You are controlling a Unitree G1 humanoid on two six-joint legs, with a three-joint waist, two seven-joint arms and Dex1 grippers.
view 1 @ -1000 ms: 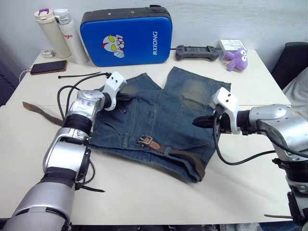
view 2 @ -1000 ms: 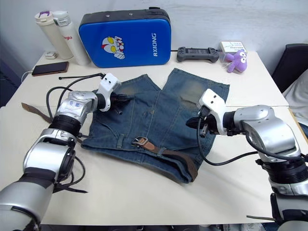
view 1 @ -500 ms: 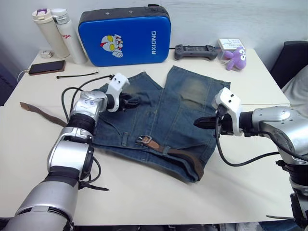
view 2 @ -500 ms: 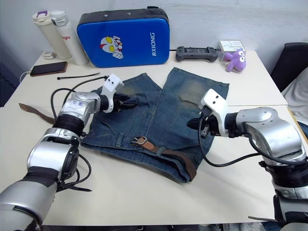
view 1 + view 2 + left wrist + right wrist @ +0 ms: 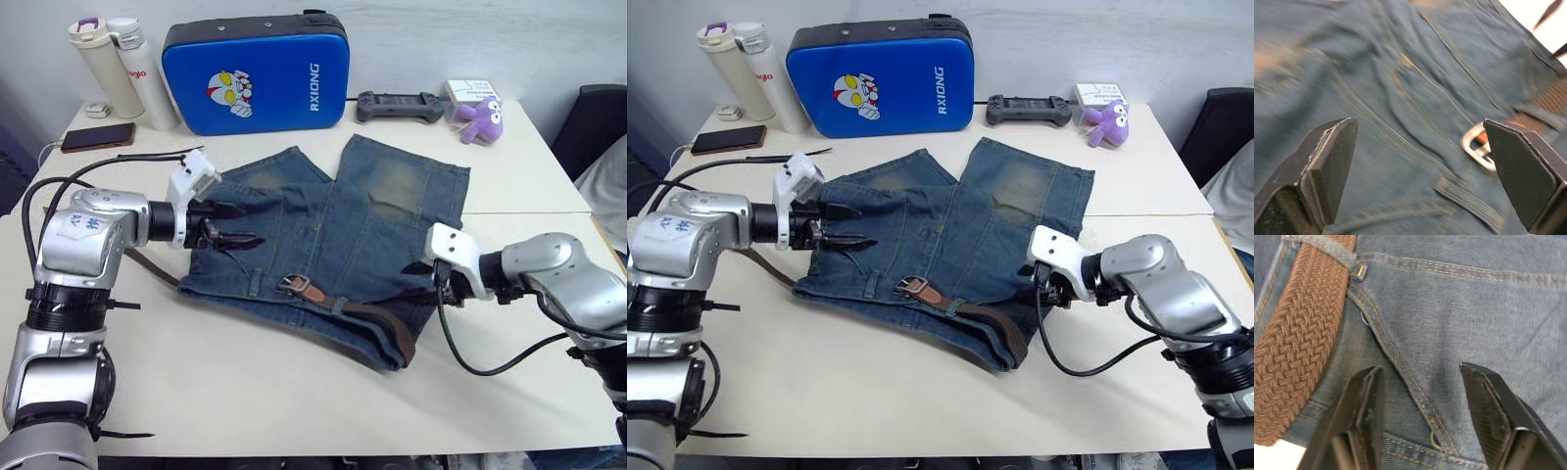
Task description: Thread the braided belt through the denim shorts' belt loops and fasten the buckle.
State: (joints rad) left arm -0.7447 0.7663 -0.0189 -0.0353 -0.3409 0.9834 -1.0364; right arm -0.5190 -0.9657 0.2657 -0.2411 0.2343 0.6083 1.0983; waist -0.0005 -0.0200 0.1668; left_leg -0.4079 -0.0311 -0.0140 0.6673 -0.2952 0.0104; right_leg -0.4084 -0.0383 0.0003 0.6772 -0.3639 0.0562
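On desk [image 5: 294, 392]: denim shorts [image 5: 333, 235] flat, braided belt [image 5: 377, 323] along waistband, buckle [image 5: 292, 286] mid-waist. Left gripper [image 5: 230, 223] jaws wide over left leg. Right gripper [image 5: 1422, 396] jaws half open; right wrist view adds belt passing under belt loop [image 5: 1322, 245].

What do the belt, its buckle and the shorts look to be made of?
The braided belt: woven brown cord or fabric, matte, with a visible herringbone plait. The buckle: likely metal, silvery with a bright sheen. The denim shorts: blue denim, faded in patches, with tan stitched seams.
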